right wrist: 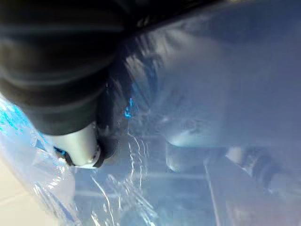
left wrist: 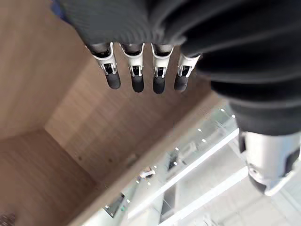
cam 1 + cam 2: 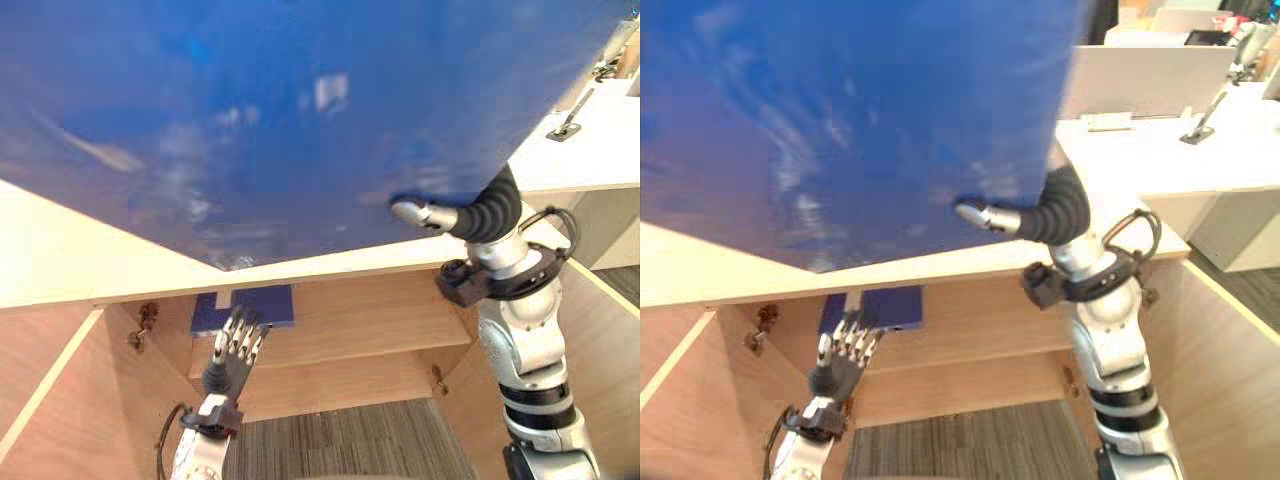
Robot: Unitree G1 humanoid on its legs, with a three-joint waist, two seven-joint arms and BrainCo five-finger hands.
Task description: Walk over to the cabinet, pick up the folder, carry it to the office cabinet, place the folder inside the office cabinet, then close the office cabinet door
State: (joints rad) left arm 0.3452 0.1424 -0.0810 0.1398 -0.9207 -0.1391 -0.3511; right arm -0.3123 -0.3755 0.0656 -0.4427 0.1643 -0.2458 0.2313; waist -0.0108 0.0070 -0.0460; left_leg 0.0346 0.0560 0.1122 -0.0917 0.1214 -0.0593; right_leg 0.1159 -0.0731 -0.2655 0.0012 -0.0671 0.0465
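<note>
Blue folder (image 3: pixel 250 120): held up high, above the top of the light wooden cabinet (image 3: pixel 60 255). Right hand (image 3: pixel 420 213): clamped on the folder's lower edge, thumb on its near face. Left hand (image 3: pixel 236 345): fingers (image 2: pixel 137 81) straight, grasping nothing, low inside the open cabinet, before a second blue item (image 3: pixel 262 303) on the shelf (image 3: pixel 380 320). White desk (image 3: pixel 585 150): to the right.

Bright, even room light is falling from above, laying pale glare patches across the glossy blue folder (image 3: pixel 250 120). Below it the open cabinet (image 3: pixel 350 330) is sitting in softer shade. At the far right a white desk (image 3: pixel 1160 150) is glowing, and ceiling strips (image 2: pixel 202 162) are gleaming overhead.
</note>
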